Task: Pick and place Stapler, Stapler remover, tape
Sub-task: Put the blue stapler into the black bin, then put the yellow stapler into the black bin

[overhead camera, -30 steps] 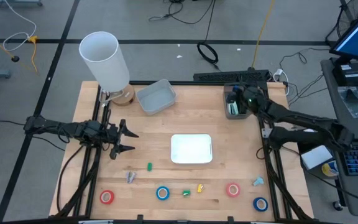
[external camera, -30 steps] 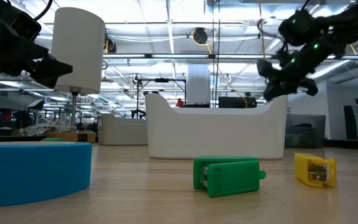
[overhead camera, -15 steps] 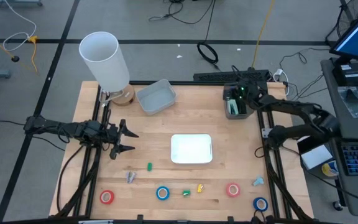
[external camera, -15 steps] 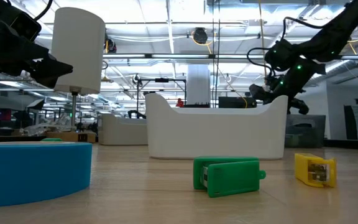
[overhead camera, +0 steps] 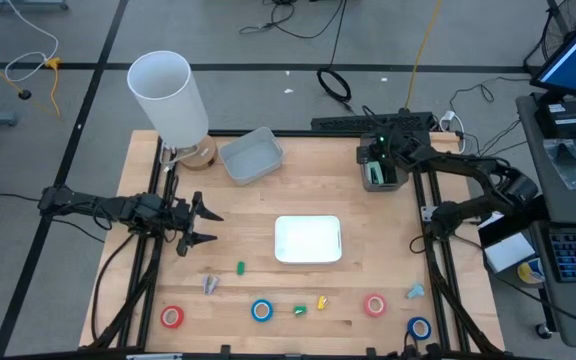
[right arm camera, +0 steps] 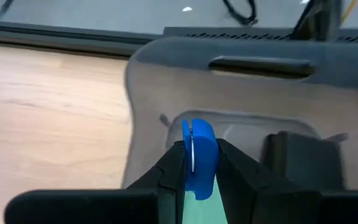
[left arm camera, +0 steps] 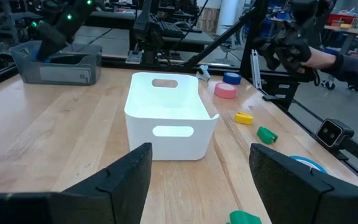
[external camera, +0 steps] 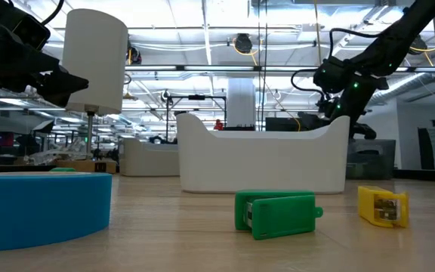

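Blue stapler remover [right arm camera: 197,155], pinched in my right hand [right arm camera: 197,163] above the grey bin [right arm camera: 166,81] at the bench's far right corner. Seems light, stiff, slippery; the flat sides look like the best grip. Left hand [overhead camera: 206,226] waits spread.

A wooden table [overhead camera: 308,205] is carrying a white bin [overhead camera: 308,240], two grey bins [overhead camera: 251,157] [overhead camera: 377,168], red tape rolls [overhead camera: 172,317] [overhead camera: 374,305], blue tape rolls [overhead camera: 261,311] [overhead camera: 419,328] and small coloured office items.
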Motion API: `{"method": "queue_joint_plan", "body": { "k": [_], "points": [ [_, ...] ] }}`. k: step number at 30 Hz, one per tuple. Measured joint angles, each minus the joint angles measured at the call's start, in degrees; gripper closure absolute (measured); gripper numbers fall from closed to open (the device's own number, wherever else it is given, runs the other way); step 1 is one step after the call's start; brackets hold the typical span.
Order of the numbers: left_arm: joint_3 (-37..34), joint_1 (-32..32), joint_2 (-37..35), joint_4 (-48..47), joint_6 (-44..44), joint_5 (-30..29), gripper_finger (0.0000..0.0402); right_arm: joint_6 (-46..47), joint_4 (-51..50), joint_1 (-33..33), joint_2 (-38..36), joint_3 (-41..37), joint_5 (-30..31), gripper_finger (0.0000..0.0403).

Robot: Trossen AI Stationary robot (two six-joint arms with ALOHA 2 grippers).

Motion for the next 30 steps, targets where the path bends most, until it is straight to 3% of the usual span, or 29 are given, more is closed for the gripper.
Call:
{"method": "queue_joint_plan", "body": {
  "k": [6, 23, 30],
  "points": [
    [0.0, 0.0, 0.0, 0.0, -0.1, 0.0, 0.0133, -0.7, -0.8, -0.3, 0.0, 0.0, 1.8, 0.0336],
    [0.0, 0.0, 0.0, 0.0, -0.3, 0.0, 0.0133, -2.0, -0.5, -0.3, 0.0, 0.0, 1.7, 0.0263],
    [0.0, 0.0, 0.0, 0.0, -0.3, 0.0, 0.0133, -1.4, -0.5, 0.0, -1.8, -0.1, 1.5, 0.0251]
  ]
}}
